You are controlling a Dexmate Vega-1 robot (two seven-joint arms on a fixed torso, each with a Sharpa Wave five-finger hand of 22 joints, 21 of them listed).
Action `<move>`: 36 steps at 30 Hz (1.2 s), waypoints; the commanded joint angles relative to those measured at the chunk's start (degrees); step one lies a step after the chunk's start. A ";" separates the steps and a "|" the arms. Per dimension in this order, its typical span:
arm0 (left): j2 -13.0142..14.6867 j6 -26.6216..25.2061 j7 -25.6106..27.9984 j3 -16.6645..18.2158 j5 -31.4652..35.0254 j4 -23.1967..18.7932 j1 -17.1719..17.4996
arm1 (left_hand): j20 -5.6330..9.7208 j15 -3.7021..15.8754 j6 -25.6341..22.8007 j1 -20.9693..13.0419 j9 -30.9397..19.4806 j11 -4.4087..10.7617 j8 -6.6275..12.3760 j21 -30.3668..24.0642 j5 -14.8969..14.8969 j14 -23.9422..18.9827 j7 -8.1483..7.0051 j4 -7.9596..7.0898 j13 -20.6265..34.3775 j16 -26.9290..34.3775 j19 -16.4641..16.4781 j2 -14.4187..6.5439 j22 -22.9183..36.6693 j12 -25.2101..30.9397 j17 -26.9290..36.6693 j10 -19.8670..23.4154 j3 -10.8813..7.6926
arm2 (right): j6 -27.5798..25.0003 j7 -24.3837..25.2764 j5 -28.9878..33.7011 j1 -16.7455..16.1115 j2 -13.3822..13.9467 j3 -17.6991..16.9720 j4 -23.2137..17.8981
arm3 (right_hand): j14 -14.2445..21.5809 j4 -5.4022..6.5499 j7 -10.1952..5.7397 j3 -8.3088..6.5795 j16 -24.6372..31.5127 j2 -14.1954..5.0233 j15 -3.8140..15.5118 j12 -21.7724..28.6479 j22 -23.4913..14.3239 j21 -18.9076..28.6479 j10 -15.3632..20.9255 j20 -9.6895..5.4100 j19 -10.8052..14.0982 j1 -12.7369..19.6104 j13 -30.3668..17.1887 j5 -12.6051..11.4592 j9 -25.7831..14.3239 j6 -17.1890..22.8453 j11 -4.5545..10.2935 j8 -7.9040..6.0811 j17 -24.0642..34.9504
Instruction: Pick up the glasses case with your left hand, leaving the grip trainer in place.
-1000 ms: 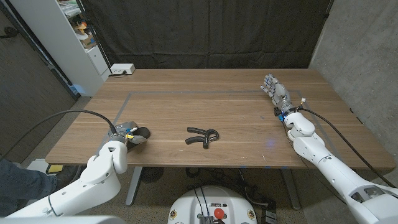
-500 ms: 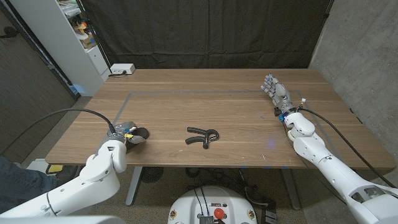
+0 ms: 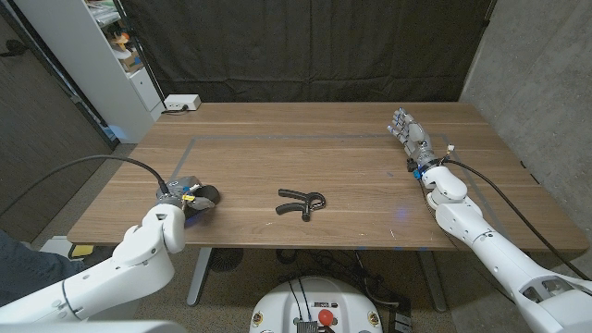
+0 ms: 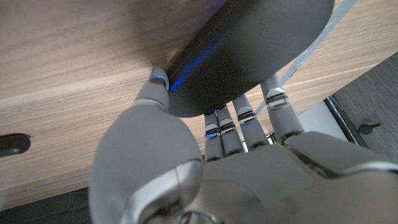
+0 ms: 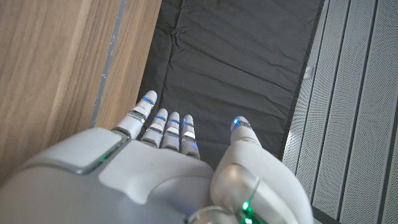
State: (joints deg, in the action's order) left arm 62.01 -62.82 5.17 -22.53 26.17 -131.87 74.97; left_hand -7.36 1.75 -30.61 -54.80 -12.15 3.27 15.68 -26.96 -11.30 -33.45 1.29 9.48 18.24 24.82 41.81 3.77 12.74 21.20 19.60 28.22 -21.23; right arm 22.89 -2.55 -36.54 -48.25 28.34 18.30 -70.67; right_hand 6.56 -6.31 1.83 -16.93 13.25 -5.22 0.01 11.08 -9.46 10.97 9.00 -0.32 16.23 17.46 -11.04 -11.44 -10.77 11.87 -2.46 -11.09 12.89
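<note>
At the near left edge of the wooden surface point(image 3: 351, 166), the left hand point(image 3: 181, 198) is closed around the glasses case point(image 3: 207, 196), a dark rounded item seen just beside the wrist in the head view. The left wrist view confirms the hold: the thumb presses one side of the case point(image 4: 249, 56) and the fingers point(image 4: 225, 127) wrap the opposite side, with the dark shell filling the space between them. Whether the case is touching the surface or is clear of it cannot be determined from either view. A black cable runs from the left wrist off over the left edge. Near the middle of the surface, to the right of the case and well apart from it, the grip trainer point(image 3: 302, 203) lies flat, black, with its two handles spread; nothing touches it. Farther back on the right side, the right hand point(image 3: 410, 136) is empty, fingers extended and slightly apart, pointing toward the far edge. A thin line of tape marks a rectangle across the far half of the surface. At the far left corner sits a small white box point(image 3: 181, 103), with a white shelving unit point(image 3: 102, 55) beyond it and a dark curtain point(image 3: 305, 46) behind the far edge.
</note>
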 commanded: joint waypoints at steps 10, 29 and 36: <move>2.88 3.29 2.98 4.65 -3.65 -1.54 1.87 | 0.27 0.28 -1.13 -7.05 -0.23 0.26 0.31 -0.75 -0.14 -0.82 -0.04 -0.47 0.58 0.03 -0.17 -7.71 0.01 0.71 0.11 1.32 -0.06 | -0.17 2.78 0.96 -1.69 0.51 -0.03 -3.37 | 0.43 -0.20 0.03 0.01 -0.30 -0.28 0.10 0.42 -0.26 0.03 0.70 -0.06 0.16 0.21 -0.19 -0.14 -0.21 0.31 -0.01 -0.30 0.19; 5.41 2.64 1.91 8.29 -4.26 -5.48 3.31 | 0.57 0.62 -1.88 -6.92 -0.35 0.31 0.49 -1.35 -0.13 -1.46 -0.23 -0.68 1.17 -0.08 0.05 -7.71 0.01 1.18 0.10 2.20 0.17 | -0.33 3.41 0.75 -2.99 1.35 -0.36 -5.55 | 0.59 -0.15 0.09 0.01 -0.26 -0.38 0.08 0.37 -0.26 0.04 0.65 0.01 0.25 0.16 -0.19 -0.13 -0.21 0.29 -0.08 -0.29 0.22; 6.88 1.63 1.30 9.89 -3.88 -7.70 4.06 | 0.58 0.51 -2.37 -6.62 -0.39 0.42 0.63 -1.55 -0.15 -1.66 -0.26 -0.88 1.37 -0.39 0.08 -7.75 0.00 1.25 -0.19 2.34 0.20 | -0.43 3.66 0.85 -3.33 1.80 -0.51 -6.35 | 0.63 -0.19 0.11 0.03 -0.27 -0.34 0.12 0.41 -0.26 0.04 0.77 0.03 0.28 0.18 -0.19 -0.12 -0.21 0.37 -0.08 -0.32 0.21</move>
State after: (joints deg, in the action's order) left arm 67.01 -59.57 7.61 -14.52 21.95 -136.78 78.30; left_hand -7.14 2.43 -31.86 -54.63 -12.41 3.77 15.91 -28.24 -11.13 -34.67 1.70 9.06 19.30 24.57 41.42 3.59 12.68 22.08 19.39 29.98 -20.85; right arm 22.57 0.77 -35.65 -50.91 29.55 18.07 -75.71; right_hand 6.56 -6.31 1.84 -16.93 13.25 -5.22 0.01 11.08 -9.46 10.97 9.00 -0.31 16.22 17.46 -11.04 -11.44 -10.77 11.87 -2.46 -11.09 12.89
